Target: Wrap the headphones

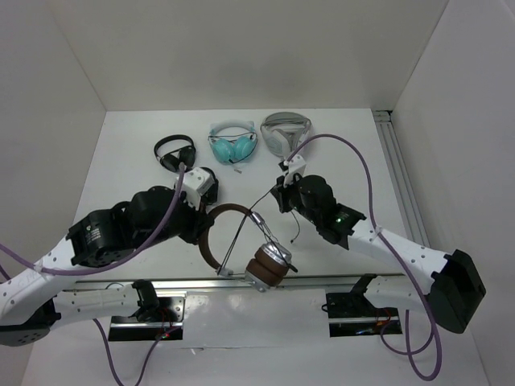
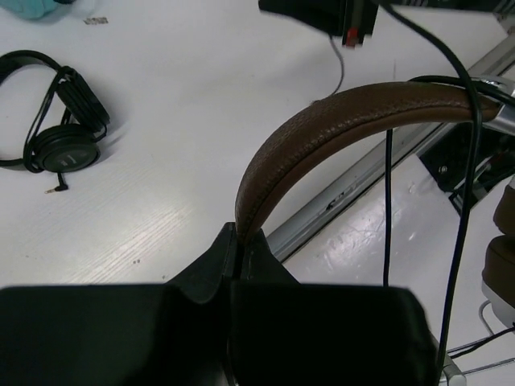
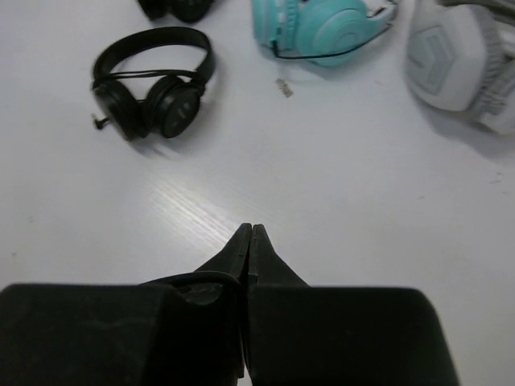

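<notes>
L jaws pinched on curved, grainy brown band of headphones (image 2: 338, 117); R jaws shut.

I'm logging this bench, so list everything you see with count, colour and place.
Brown headphones: one, brown with silver cups, near edge, centre.
Cable: one, black, crossing the headband.
Black headphones: two, black, back left; the second sits nearer.
Teal headphones: one, teal, back centre.
White headphones: one, white-grey, right of the teal.
Rails: two, silver, near edge and right edge.
Table: one, white.
Left gripper: one, black, shut on the brown headband.
Right gripper: one, black, shut, right of centre.
</notes>
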You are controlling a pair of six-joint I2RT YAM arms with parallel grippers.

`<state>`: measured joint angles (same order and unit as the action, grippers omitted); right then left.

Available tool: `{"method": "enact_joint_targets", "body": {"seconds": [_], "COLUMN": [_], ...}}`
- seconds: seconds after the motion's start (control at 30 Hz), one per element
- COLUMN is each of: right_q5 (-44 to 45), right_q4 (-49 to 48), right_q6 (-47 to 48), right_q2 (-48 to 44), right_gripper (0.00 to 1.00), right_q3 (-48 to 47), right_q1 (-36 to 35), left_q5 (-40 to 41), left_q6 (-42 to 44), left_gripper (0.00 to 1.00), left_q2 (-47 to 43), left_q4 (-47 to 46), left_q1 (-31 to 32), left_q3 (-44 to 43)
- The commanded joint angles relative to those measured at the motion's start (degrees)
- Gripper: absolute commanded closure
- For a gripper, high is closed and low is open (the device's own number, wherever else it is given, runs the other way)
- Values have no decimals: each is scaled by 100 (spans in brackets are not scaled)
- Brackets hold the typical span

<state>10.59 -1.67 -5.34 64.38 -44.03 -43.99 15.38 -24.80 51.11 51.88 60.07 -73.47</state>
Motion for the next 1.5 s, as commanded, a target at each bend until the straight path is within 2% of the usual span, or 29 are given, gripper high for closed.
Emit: {"method": "enact_joint_targets", "body": {"seconds": [0.0, 0.03, 0.27, 0.47, 0.73, 0.87, 1.03, 1.27, 1.4, 1.47], "right_q5": [-1022, -1337, -1980, -2096, -1982, -1859, -1859, -1561, -1428, -1489], "right_q4": [-1314, -1510, -2785, -3479, -4043, -4235, -4350, -4456, -4386, -4298], "right_q6": [-352, -414, -837, -1021, -1144, -1144, -1144, -1092, -1039, -1039], "right_q2": [162, 215, 1190, 1744, 2034, 2035, 1982, 1876, 1815, 1815], "right_gripper": [100, 100, 99, 99, 99, 97, 80, 80, 91, 89], "right_q3": [377, 560, 887, 1081, 1625, 1792, 2003, 2056, 1837, 1775], "right_q1": [-39, -40, -93, -408, -655, -760, -813, -875, -875, -875], "left_q5": [394, 553, 1529, 2223, 2847, 2848, 2682, 2453, 2531, 2610], "left_q6": [-525, -613, -1308, -1704, -2029, -2029, -2029, -2135, -2135, -2187], "left_gripper": [100, 100, 100, 100, 100, 100, 100, 100, 100, 100], "left_q2": [-119, -58, 249, 900, 1199, 1261, 1261, 1208, 1208, 1147], "left_q4": [-634, -713, -732, -310, -179, -178, -116, -116, -64, -64], "left_q1": [57, 57, 57, 57, 57, 57, 57, 57, 57, 57], "left_q3": [-501, -501, -1265, -2038, -2277, -2452, -2505, -2453, -2400, -2400]}}
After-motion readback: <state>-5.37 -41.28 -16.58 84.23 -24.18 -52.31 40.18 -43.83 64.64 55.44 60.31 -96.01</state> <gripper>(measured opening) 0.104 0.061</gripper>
